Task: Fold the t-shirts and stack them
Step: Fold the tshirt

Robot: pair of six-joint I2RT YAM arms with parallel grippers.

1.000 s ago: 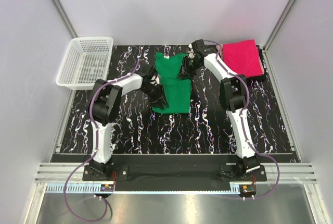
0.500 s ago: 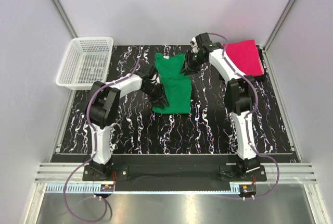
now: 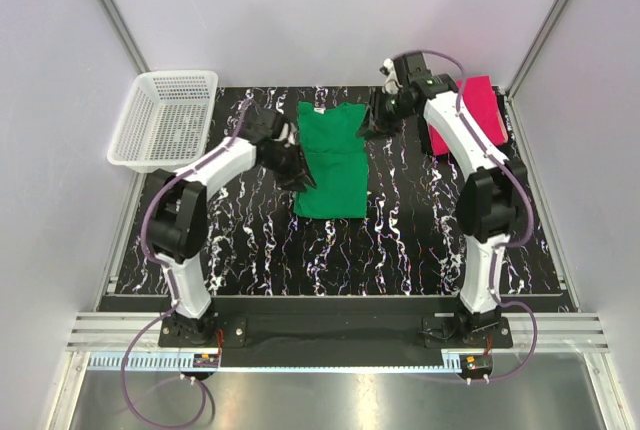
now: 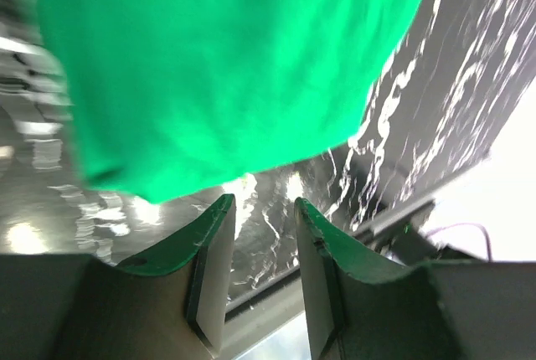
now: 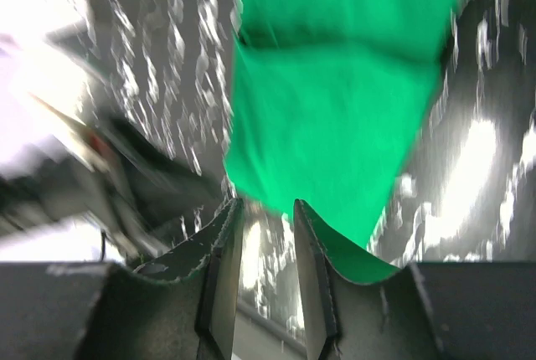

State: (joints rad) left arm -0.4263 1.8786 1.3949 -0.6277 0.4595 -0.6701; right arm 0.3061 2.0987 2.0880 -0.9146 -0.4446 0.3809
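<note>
While the left end effector (image 4: 261, 209) hangs narrowly parted and empty beside the green t-shirt (image 3: 335, 160) on the worktop (image 3: 400, 240), the right end effector (image 5: 266, 209), equally narrow and empty, is at its far right corner; the pink t-shirt (image 3: 482, 110) lies rear right.

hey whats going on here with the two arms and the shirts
Two robot arms are folding t-shirts on a marbled table. The green t-shirt lies mid-table, folded into a narrow strip. The left gripper is at its left edge and the right gripper near its far right corner; both are open, holding nothing. The pink t-shirt lies in the far right corner, and a white basket stands far left.
</note>
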